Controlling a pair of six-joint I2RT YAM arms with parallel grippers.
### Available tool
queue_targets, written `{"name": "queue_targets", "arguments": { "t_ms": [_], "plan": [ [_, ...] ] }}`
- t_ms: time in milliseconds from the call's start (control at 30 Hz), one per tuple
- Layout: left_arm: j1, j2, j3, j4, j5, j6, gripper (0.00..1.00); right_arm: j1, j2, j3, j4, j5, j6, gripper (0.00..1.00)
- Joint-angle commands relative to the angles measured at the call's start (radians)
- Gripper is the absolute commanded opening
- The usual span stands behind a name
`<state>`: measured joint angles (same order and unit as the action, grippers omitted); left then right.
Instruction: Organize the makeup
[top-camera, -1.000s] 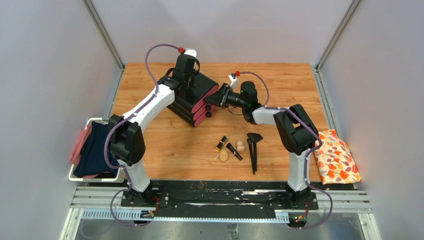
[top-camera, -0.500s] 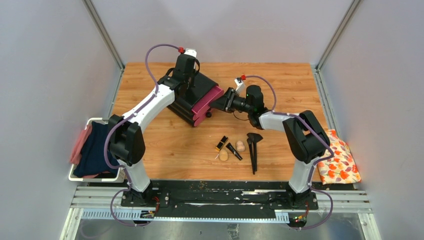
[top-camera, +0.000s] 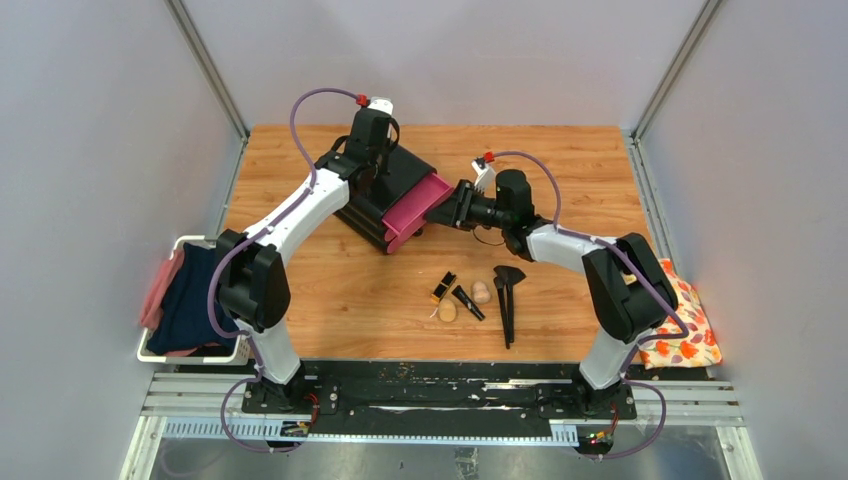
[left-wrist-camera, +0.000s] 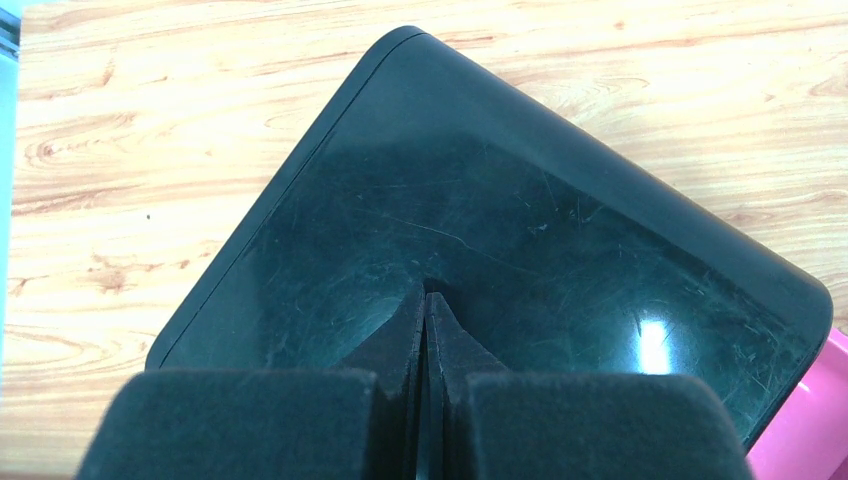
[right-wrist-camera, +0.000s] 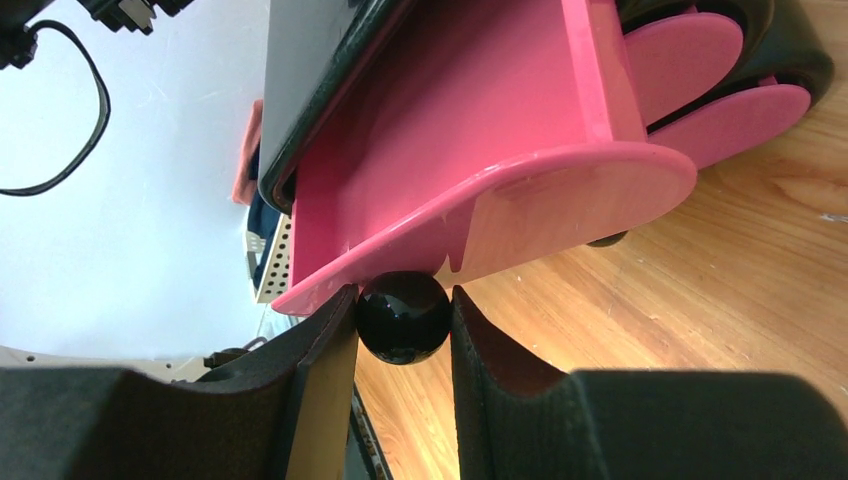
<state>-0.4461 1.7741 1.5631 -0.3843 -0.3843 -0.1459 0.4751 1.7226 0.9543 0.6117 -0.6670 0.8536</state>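
1. Far left, at 8 o'clock off the table's edge, a white basket (top-camera: 190, 356) holds dark blue and pink cloth.
2. The left arm climbs from its base. Its white forearm angles up toward 1 o'clock and the wrist folds down over the black box (top-camera: 398, 172). The left gripper (left-wrist-camera: 428, 292) has its fingers (left-wrist-camera: 405, 335) pressed flat together, tips touching the glossy lid.
3. The box sits at 11 o'clock from the table's centre, turned corner-on. Its top pink drawer (top-camera: 418, 199) stands out toward 4 o'clock, while the two lower drawers sit further in.
4. The right gripper (top-camera: 458, 205) is at the drawer's front. In the wrist view its fingers (right-wrist-camera: 325, 335) are narrow, clamped on either side of a round black knob (right-wrist-camera: 403, 317) on the drawer's front.
5. The right arm has its elbow swung out to 4 o'clock by the right edge. Its forearm runs toward 10 o'clock, ending at the drawer.
6. The makeup lies on the table at 5 o'clock, well apart from the box. There is a black-and-gold case (top-camera: 443, 288), a sponge (top-camera: 447, 312) just below it, a short black tube (top-camera: 467, 302), a second sponge (top-camera: 481, 291), then the brushes (top-camera: 507, 305).
7. Far right, at 4 o'clock, a floral cloth (top-camera: 685, 340) lies partly behind the right arm's elbow.
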Motion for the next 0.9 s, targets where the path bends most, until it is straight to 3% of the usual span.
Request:
{"name": "queue_targets", "arguments": {
  "t_ms": [0,200,267,400,533,633,867],
  "plan": [
    [0.004,0.007,-0.036,-0.106,0.029,-0.012,0.0,-0.012,-0.074,0.003,-0.129,0.028,-0.07,0.0],
    [0.004,0.013,-0.034,-0.102,0.034,-0.015,0.0,-0.012,-0.105,0.017,-0.248,0.039,-0.143,0.0],
    [0.004,0.016,-0.031,-0.103,0.037,-0.017,0.0,-0.013,-0.088,0.039,-0.274,0.024,-0.15,0.05],
    [0.004,0.016,-0.032,-0.106,0.035,-0.014,0.0,-0.012,-0.071,0.07,-0.335,0.031,-0.173,0.42],
    [0.004,0.013,-0.031,-0.106,0.029,-0.008,0.0,-0.012,-0.081,0.095,-0.396,0.034,-0.208,0.65],
    [0.004,0.017,-0.028,-0.106,0.031,-0.009,0.0,-0.011,-0.125,0.102,-0.452,0.084,-0.245,0.72],
    [0.004,0.018,-0.027,-0.107,0.03,-0.007,0.0,-0.009,-0.304,0.124,-0.757,0.288,-0.383,0.72]
  ]
}}
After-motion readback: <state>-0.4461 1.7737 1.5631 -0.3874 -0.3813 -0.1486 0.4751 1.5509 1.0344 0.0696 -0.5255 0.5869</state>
